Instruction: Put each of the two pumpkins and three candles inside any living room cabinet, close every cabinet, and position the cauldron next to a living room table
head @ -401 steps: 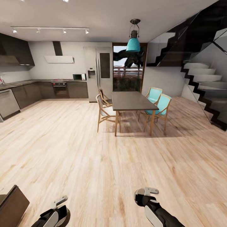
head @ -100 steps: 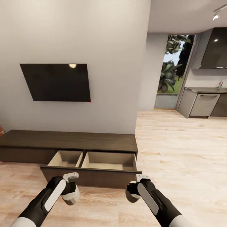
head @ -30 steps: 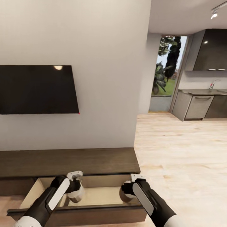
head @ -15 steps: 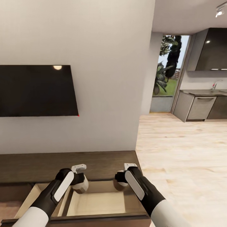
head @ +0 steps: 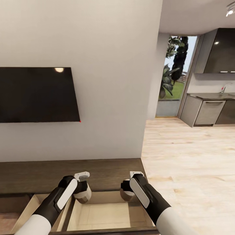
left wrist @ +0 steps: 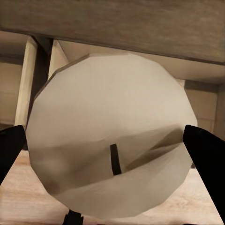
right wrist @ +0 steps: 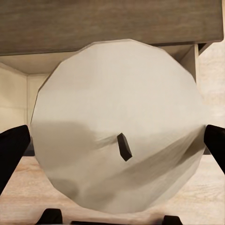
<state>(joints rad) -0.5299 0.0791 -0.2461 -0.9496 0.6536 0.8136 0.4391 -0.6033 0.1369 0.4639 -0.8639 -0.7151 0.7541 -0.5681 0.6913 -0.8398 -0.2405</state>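
Observation:
Each gripper is shut on a cream candle with a short dark wick. In the head view my left gripper (head: 83,193) holds its candle (head: 86,195) over the back of the cabinet's (head: 49,174) open drawer (head: 104,213), near the divider. My right gripper (head: 126,194) holds the other candle (head: 124,197) over the same drawer's back right part. In the left wrist view a candle (left wrist: 112,126) sits between the black fingers (left wrist: 10,147). The right wrist view shows a candle (right wrist: 117,136) between its fingers (right wrist: 215,145), with the pale drawer inside behind it.
A black TV (head: 36,94) hangs on the white wall above the cabinet. Light wood floor (head: 189,163) stretches to the right toward grey kitchen units (head: 209,112) and a glass door (head: 173,75). The drawer has a second compartment (head: 23,212) to the left.
The view has closed in on the cabinet. Both grippers, still holding their candles, have moved forward from over the drawer's middle to over its back.

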